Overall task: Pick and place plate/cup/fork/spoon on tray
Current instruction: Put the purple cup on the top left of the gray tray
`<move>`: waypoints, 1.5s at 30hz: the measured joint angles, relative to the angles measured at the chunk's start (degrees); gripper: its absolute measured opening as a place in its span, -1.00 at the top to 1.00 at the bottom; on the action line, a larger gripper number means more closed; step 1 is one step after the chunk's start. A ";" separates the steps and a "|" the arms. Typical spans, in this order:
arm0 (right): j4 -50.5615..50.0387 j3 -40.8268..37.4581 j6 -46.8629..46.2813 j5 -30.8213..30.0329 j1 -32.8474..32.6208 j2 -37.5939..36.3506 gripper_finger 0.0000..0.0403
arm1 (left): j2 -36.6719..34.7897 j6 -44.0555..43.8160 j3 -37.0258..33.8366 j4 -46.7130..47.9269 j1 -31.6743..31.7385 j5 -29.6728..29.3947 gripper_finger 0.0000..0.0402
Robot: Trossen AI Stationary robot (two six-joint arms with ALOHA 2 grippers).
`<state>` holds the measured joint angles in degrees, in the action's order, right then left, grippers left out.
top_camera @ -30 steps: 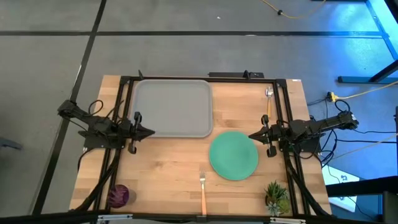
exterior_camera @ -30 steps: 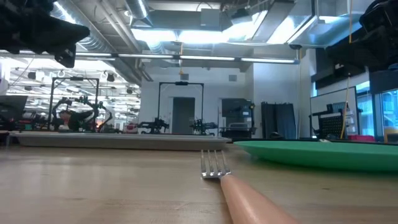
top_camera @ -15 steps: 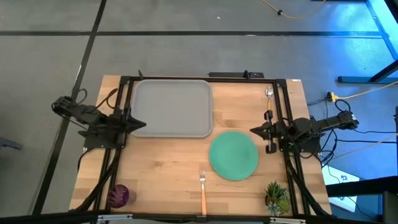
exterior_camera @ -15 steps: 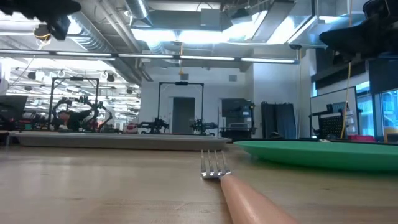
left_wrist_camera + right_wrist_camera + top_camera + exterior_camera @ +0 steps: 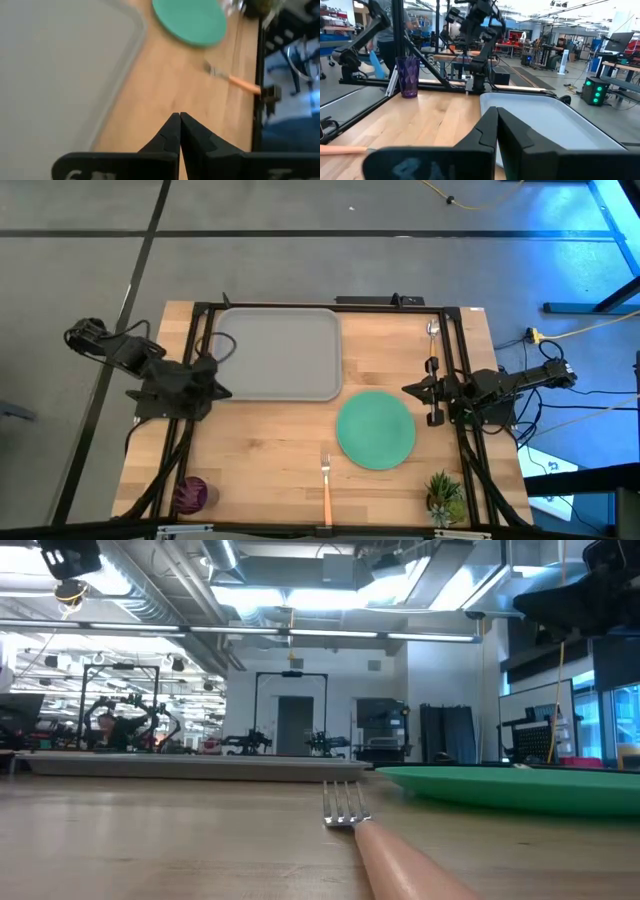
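Note:
The teal-green plate [image 5: 376, 429] lies flat on the wooden table, right of centre. The grey tray [image 5: 278, 352] lies at the far left. The fork [image 5: 326, 485] lies at the near edge, tines pointing away, and fills the low view [image 5: 345, 805]. The spoon [image 5: 432, 340] lies at the far right, by the frame. The purple cup [image 5: 190, 494] stands upright at the near left corner. My left gripper [image 5: 228, 392] is shut and empty by the tray's near left corner. My right gripper [image 5: 405, 390] is shut and empty, just beyond the plate's right side.
A small green potted plant [image 5: 443, 495] stands at the near right corner. A black metal frame [image 5: 330, 306] runs along the table's far, left and right sides. Bare wood lies between the tray and the fork.
My left arm has folded back toward the table's left edge and risen, going up out of the low view's top left corner; its gripper has drawn a little away from the tray. The tableware has not moved.

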<state>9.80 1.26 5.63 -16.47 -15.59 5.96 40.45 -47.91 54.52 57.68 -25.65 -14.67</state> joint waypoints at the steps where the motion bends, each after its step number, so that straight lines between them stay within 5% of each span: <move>1: -0.55 0.00 0.00 0.02 0.00 0.00 0.93 | 1.20 0.43 0.49 -0.36 0.00 1.22 1.00; 11: -4.72 0.00 -2.47 0.02 -0.01 0.00 0.93 | 6.01 3.28 0.83 -11.15 0.00 5.81 1.00; 22: -4.79 0.02 -2.29 0.04 0.00 0.00 0.93 | 8.83 -5.98 0.83 -6.94 0.00 4.29 0.99; 28: -5.58 0.33 -2.50 -1.10 -0.01 0.12 0.93 | 11.79 -1.29 0.81 -7.34 0.00 1.85 0.92; 36: -23.75 11.77 -7.62 -2.56 0.00 4.12 0.93 | 18.08 2.41 0.83 -9.62 5.44 -7.88 0.94; 45: -35.30 25.26 -18.71 -3.88 0.00 15.30 0.93 | 30.02 6.35 0.81 -20.30 18.37 -6.44 0.94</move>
<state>-25.50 26.51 -13.08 -20.35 -15.59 21.26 70.47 -41.56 55.33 37.38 -7.28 -21.11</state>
